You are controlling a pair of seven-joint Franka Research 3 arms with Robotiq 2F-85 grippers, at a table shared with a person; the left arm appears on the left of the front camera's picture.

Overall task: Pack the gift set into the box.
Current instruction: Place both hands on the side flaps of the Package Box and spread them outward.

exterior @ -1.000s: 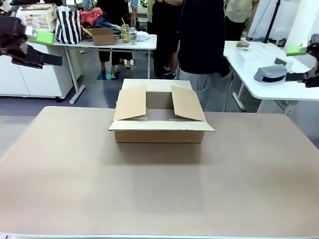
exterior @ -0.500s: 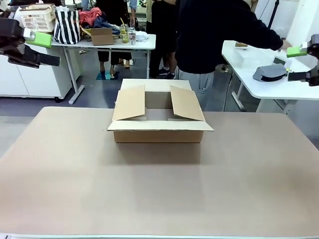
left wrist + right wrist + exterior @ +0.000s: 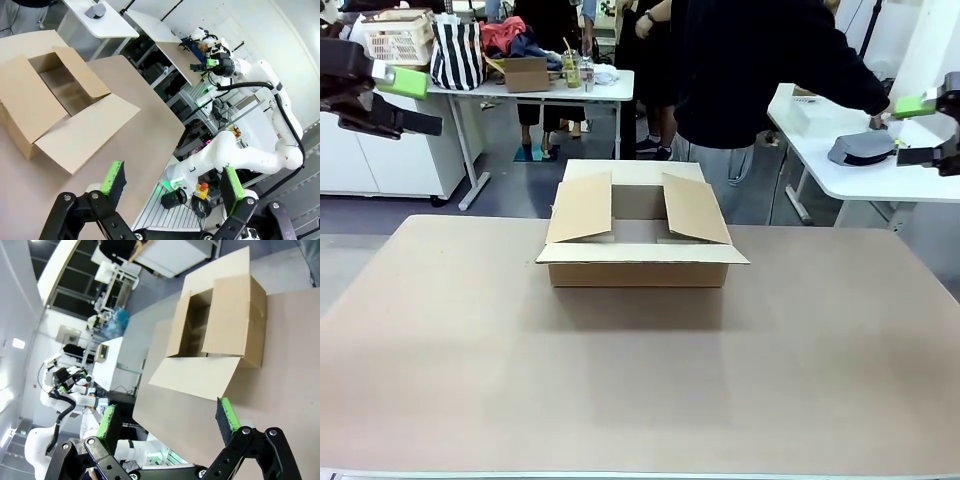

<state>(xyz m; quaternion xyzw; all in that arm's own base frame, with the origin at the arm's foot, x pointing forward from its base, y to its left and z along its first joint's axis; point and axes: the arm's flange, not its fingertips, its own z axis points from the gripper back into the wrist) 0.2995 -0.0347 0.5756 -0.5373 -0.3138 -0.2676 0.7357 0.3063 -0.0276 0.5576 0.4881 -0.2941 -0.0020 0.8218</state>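
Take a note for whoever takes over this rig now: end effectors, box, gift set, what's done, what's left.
Left end effector: open, empty, raised at the left.
Right end effector: open, empty, raised at the right.
Box: on the brown table, flaps open, nothing visible inside.
Gift set: on the white side table, a person reaching toward it.
Done: nothing packed.
Left: get the set into the box.

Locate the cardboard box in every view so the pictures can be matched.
Front view: box at centre, flaps open.
Left wrist view: box upper left, tilted.
Right wrist view: box upper right.
Shared landmark: its near flap, folded out flat over the tan table.
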